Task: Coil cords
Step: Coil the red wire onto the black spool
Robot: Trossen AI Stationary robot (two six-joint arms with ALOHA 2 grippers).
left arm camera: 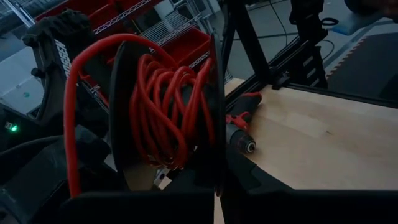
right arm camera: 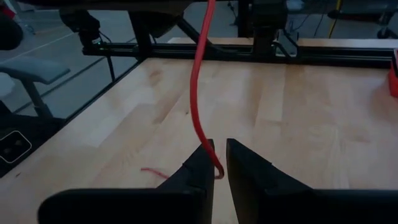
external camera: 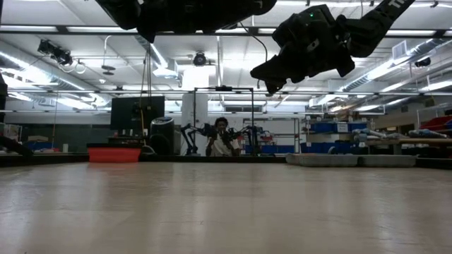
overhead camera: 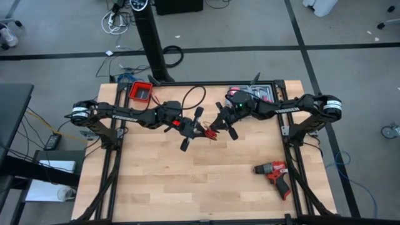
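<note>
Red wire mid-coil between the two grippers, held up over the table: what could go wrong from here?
1. The right gripper pinches only a thin strand of red wire near its fingertips; a tug could slip it free.
2. The left gripper, shut on the coil, holds loose loops; they might spring off and unwind.
3. Both grippers sit close together in the high view, so further winding could make them collide.

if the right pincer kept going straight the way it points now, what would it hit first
Probably the left pincer with its red cord coil: in the high view the right pincer faces it closely. Depth is unclear.
</note>
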